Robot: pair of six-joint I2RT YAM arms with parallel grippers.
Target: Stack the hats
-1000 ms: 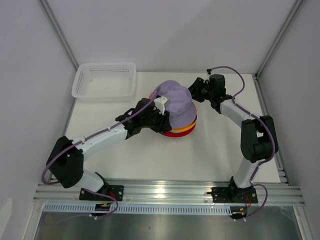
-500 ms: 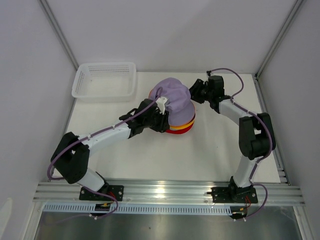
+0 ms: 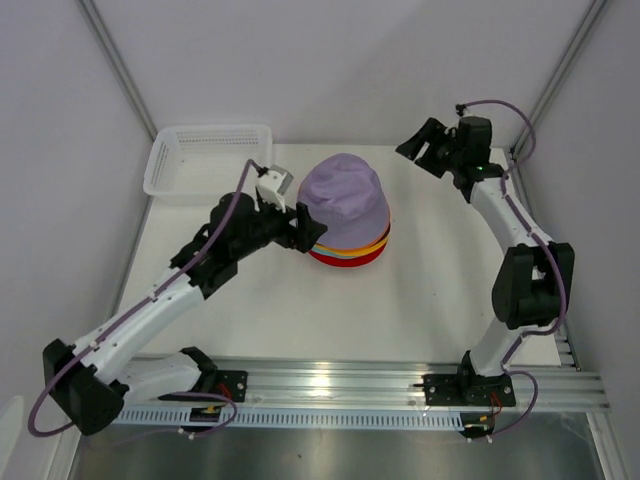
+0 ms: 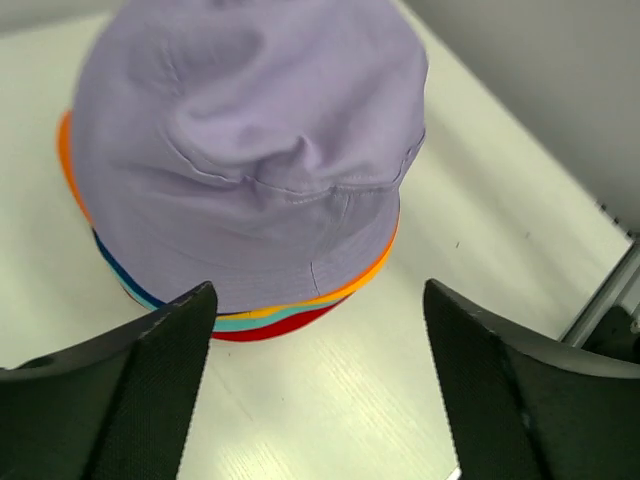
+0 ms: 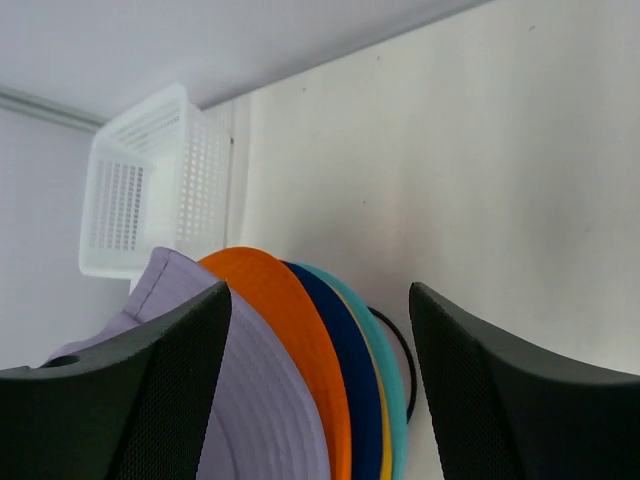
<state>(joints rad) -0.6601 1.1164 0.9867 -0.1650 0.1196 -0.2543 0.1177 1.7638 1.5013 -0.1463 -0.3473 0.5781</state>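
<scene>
Stack of hats [image 3: 347, 252] at middle of table [image 3: 430, 295], lavender hat [image 3: 343, 190] on top. Left hand [image 3: 306, 228] spread, empty, just left of brims, nearer. Right hand [image 3: 416, 150] spread, empty, far right, apart.

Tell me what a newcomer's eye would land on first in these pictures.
The stack of hats at mid-table: a lavender hat on top, with orange, navy, teal and red brims showing beneath. Flanking it, the left gripper hangs open at its left side and the right gripper open near the far right corner. A white basket sits far left.
</scene>
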